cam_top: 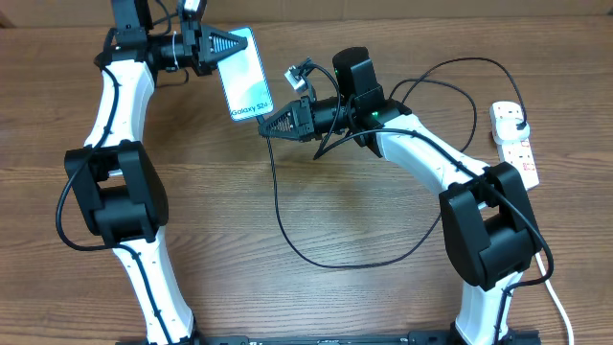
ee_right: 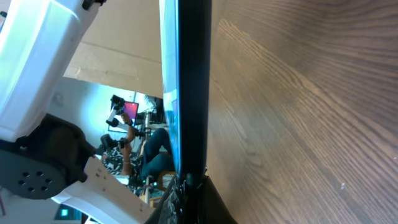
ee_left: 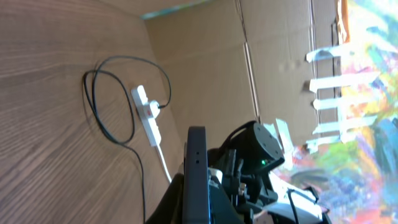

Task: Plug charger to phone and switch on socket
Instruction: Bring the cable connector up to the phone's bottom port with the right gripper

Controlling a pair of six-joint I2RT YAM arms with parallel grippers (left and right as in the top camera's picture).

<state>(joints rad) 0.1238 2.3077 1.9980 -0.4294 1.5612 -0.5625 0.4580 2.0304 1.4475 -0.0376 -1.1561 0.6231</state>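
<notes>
Brown cardboard (cam_top: 412,10) backs a wood-grain tabletop (cam_top: 335,311). Above it, the left tool (cam_top: 230,45) is pressed together on the top end of the phone (cam_top: 245,77) and holds it lifted and tilted, with its teal-blue screen facing up. Dark lettering near the phone's lower end reads "Galaxy S24". The right tool (cam_top: 271,126) is pinched shut on the small tip of the charger (cam_top: 275,187), held against the phone's lower edge. The right wrist view shows the phone edge-on, directly ahead of the fingers, but not whether the tip is seated. The thin black cable loops across the tabletop to its white plug, which sits in the socket (cam_top: 514,144) at the far right. The red marks on the socket are too small to read. A white cord (cam_top: 558,305) trails from the socket.
</notes>
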